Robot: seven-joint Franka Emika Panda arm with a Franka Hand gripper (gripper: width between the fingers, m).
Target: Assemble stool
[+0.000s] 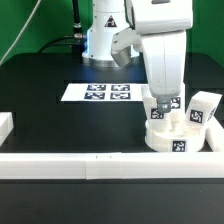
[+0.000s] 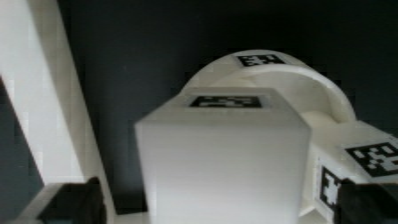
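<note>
Remote check, single moment, both cams.

1. Pincer point(image 1: 165, 101): set low over the seat point(image 1: 167, 139), on the near side of the surface point(image 1: 50, 130), toward the exterior view's right. One leg point(image 1: 171, 106) stands upright on top of the seat, directly under the pincer. In the wrist view the same leg point(image 2: 222, 155) fills the centre, tag facing up. One dark finger point(image 2: 71, 205) shows off to its side, apparently w/ a slim gap to the leg. The other finger shows on the opposite side. The pincer is apart, not clamped on the leg.

2. Seat: round white disc, lying flat, just inside the near border rail point(image 1: 90, 165). Contact w/ that rail: can't tell. Tag on its rim faces the ext. cam.

3. Second leg point(image 1: 203, 110): tilted, just beside the seat on the exterior view's right, close to the side rail point(image 1: 216, 142). Whether it touches the seat: can't tell.

4. Wrist view, beyond the leg: a rounded white part point(image 2: 267, 78) w/ a tag on top. I can't ID which part it is. Tags also show on a neighbouring leg.

5. Marker board point(image 1: 100, 92): flat on the surface, farther back and toward the exterior view's left, well apart from the stool parts.
</note>
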